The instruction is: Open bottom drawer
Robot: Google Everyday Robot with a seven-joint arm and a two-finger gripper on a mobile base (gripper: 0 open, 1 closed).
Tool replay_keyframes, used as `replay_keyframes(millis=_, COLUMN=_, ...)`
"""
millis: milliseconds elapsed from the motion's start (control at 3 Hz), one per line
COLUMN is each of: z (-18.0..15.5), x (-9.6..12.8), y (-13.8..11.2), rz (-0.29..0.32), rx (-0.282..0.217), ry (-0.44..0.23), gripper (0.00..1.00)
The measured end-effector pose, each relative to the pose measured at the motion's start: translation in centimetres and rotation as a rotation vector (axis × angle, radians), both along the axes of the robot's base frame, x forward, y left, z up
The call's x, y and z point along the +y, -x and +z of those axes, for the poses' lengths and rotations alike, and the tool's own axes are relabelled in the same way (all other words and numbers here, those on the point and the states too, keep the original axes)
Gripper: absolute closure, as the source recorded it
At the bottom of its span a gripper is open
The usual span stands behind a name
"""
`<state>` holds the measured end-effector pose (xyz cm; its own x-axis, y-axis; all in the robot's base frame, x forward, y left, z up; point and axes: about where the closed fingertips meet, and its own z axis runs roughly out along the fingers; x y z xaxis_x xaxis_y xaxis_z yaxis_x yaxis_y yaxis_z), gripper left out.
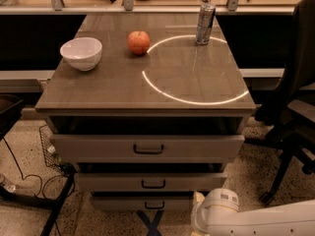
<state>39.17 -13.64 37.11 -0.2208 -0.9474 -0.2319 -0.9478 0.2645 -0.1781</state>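
Bottom drawer (pixel 120 202) lowest in the cabinet (pixel 123 90), set back beneath the middle drawer (pixel 108 182), small black handle (pixel 154 205) at centre, gripper (pixel 199 211) on the white arm (pixel 266 223) just beside the drawer's right end — whether released or clenched, cannot tell.

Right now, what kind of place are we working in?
Likely an office or lab: a three-drawer cabinet, an office chair and floor cables. The gripper is in view on the white arm by the bottom drawer.

A white bowl (pixel 81 53) sits near the counter's (pixel 123 90) left edge, a red apple (pixel 139 42) to its right, a can (pixel 205 23) near the back right corner; a black chair (pixel 295 107) stands beyond the right edge.
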Motion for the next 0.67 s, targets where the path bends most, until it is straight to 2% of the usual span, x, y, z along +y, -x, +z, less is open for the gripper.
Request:
replay_keyframes(millis=333, z=-0.1, x=0.0, y=0.0, rz=0.001, rx=0.001, ry=0.000, gripper=0.00)
replay_keyframes(millis=667, z=-3.1, x=2.7, y=0.0, rz=0.055, rx=0.018, ry=-0.009, gripper=0.00)
